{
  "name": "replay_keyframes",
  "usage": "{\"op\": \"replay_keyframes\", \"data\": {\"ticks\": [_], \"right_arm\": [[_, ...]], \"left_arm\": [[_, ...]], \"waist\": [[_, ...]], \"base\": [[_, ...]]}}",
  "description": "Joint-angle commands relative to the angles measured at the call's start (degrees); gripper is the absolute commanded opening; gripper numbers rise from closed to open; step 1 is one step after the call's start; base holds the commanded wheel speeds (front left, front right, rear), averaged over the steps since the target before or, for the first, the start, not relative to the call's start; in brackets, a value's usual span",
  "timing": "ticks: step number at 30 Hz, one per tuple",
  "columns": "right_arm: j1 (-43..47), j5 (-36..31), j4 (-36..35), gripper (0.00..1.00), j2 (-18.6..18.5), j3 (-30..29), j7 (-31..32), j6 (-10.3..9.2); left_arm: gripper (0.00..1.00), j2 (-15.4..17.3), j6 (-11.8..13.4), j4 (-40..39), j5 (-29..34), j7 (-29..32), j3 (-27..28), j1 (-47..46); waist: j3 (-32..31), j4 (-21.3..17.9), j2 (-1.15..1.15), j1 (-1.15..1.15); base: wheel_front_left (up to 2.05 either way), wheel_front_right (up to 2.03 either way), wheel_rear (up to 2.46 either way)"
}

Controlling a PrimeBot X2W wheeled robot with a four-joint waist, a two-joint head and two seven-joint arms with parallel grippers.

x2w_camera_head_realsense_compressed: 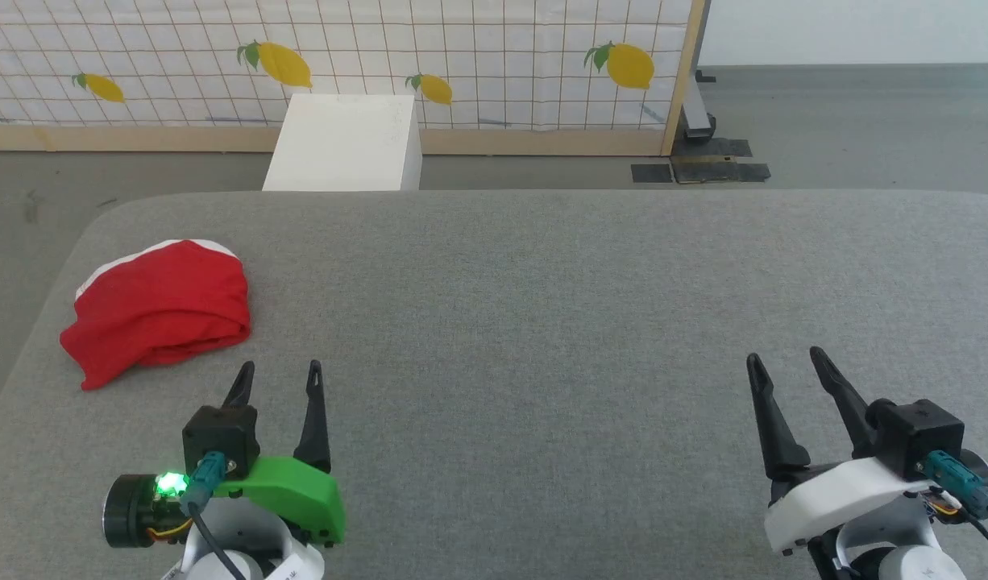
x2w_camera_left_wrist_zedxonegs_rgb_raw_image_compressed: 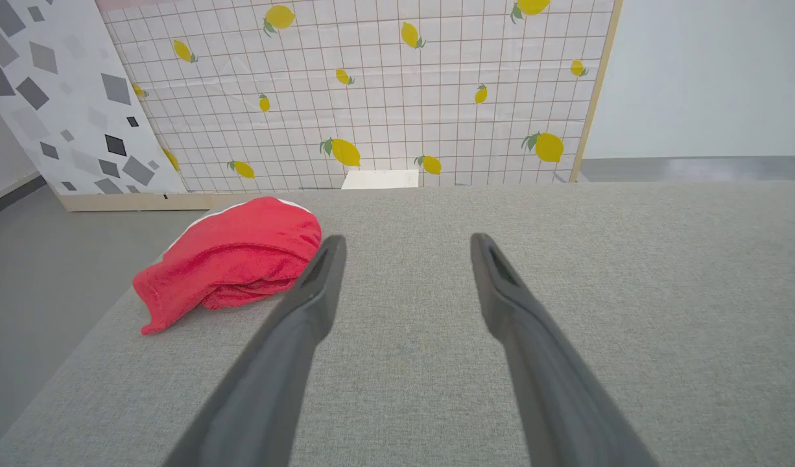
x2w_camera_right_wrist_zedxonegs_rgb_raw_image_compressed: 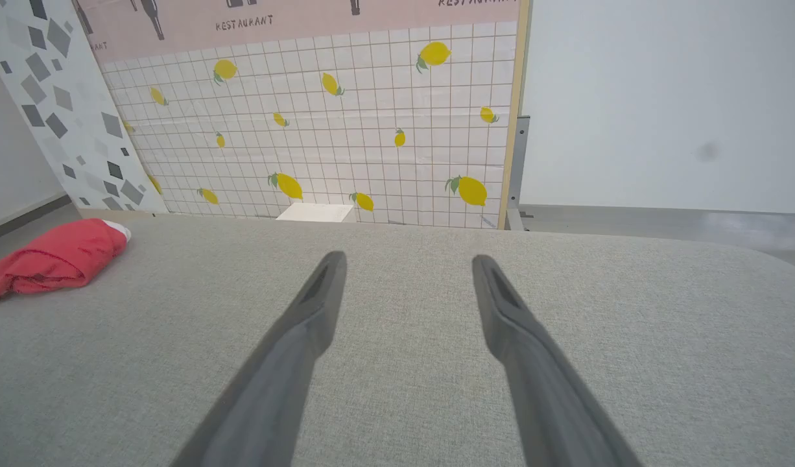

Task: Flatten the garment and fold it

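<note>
Plainly you have yet to start, since the garment lies bunched by the left edge of the desk, with the left tool near it and the right tool well apart, both released and empty.

Soft, even light fills all three views, bright and free of hard shadows. The grey counter is evenly lit with no glare. The red garment shows only mild shading in its folds and a thin soft shadow along its near edge. A green lamp behind the left claw glows, washed almost white at its centre. The head view is sharp throughout. Both wrist views are wide-angle: the grid lines of the lemon-print panel tilt and bow slightly toward the edges. The left claw's fingers turn soft and blurred near the bottom edge, as do those of the right claw. The floor behind carries a pale sheen.
</note>
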Motion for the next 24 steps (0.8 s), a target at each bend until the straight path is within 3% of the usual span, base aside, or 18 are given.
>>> {"op": "replay_keyframes", "data": {"ticks": [1,24], "right_arm": [[-1.1,0.5,-0.3,1.00,0.1,0.0,-0.5,-0.04],[-1.2,0.9,-0.3,1.00,0.1,0.8,0.2,-0.05]], "left_arm": [[1.00,0.5,0.4,-0.2,-0.4,-0.3,-0.1,0.4],[1.00,1.3,0.8,0.8,-1.8,1.4,-1.7,1.0]], "waist": [[0.0,0.0,0.00,0.00],[0.5,-0.1,0.00,0.00]], "base": [[0.00,0.00,0.00],[0.00,0.00,0.00]]}}
